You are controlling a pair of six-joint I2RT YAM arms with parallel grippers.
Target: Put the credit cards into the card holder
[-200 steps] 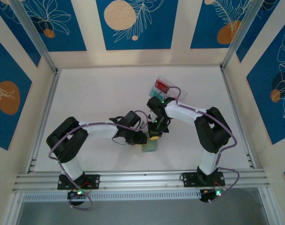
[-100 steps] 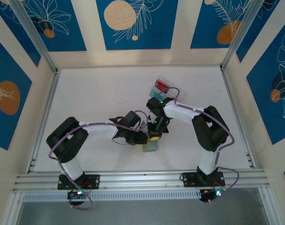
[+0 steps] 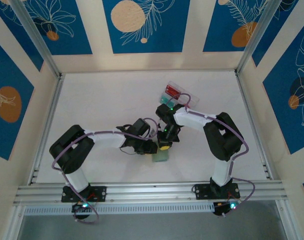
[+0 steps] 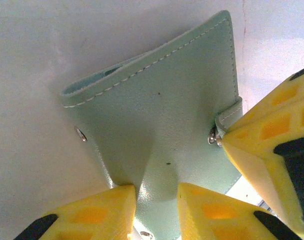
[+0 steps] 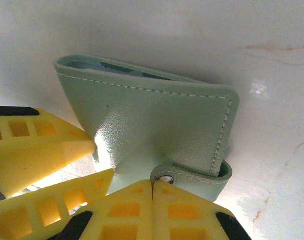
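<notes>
While the cards (image 3: 171, 92) lie in the clear box (image 3: 186, 98), well apart, the top view has both claws meeting at the holder (image 3: 161, 157) on the table (image 3: 106, 105). Left wrist: the left claw (image 4: 157, 195) pinches the holder's cover. Right wrist: the right claw (image 5: 153, 186) clamps its snap tab (image 5: 192, 175). Seemingly no card is loaded yet.

1. Looking like a lab robot test cell: left arm (image 3: 101, 137) and right arm (image 3: 197, 119) sitting bolted to an aluminium rail (image 3: 152, 192).
2. Bare white tabletop (image 3: 106, 100) being boxed in by aluminium posts (image 3: 35, 37) and printed blue panels (image 3: 162, 30).
</notes>
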